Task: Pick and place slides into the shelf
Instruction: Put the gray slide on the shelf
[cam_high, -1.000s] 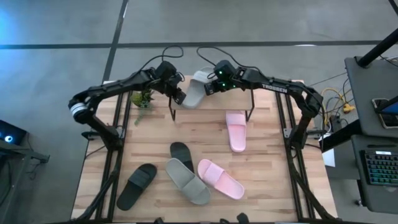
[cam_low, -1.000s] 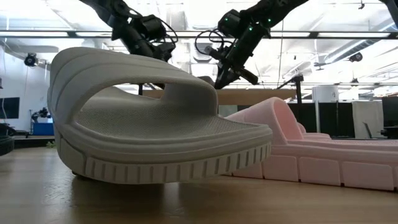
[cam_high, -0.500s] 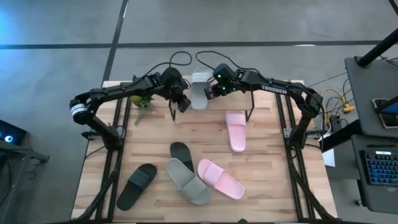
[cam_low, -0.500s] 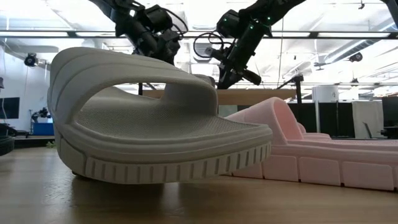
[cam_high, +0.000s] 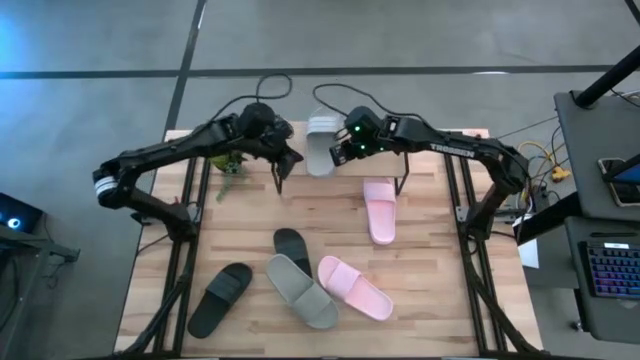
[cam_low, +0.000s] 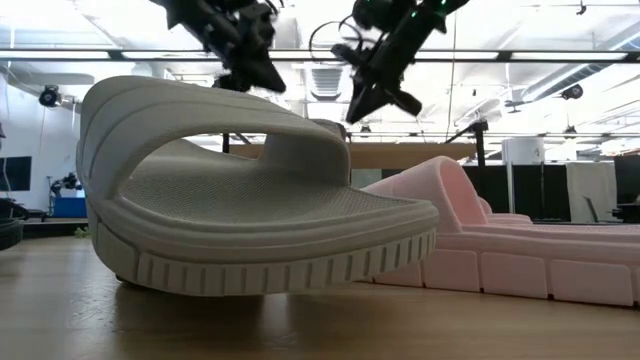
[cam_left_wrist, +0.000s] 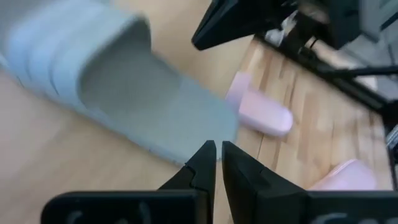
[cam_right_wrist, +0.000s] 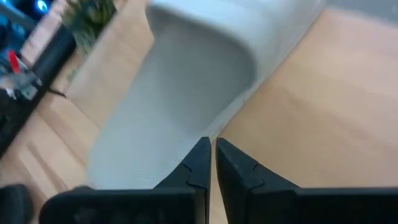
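Six slides on record. One light grey slide (cam_high: 320, 143) lies flat on the shelf (cam_high: 380, 155) at the bench's (cam_high: 250, 205) twelve o'clock edge, on the board's left part. One pale pink slide (cam_high: 379, 210) lies on the bench just past the shelf toward five o'clock of it. Second pale pink slide (cam_high: 354, 288), second grey slide (cam_high: 300, 290) and one black slide (cam_high: 291, 245) bunch together near six o'clock, the grey one overlapping the black; the other black slide (cam_high: 220, 298) lies apart toward seven o'clock.

My left pincer (cam_high: 290, 157): at nine o'clock of the shelved grey slide, just beside it, tips pressed together, holding nothing. My right pincer (cam_high: 336, 150): at three o'clock of the same slide, right against its edge, tips likewise pinched together and empty. In both wrist views the fingers (cam_left_wrist: 202, 163) meet above the grey slide's sole.

One small green plant (cam_high: 230, 158) stands at the bench's ten o'clock, beside my left arm.
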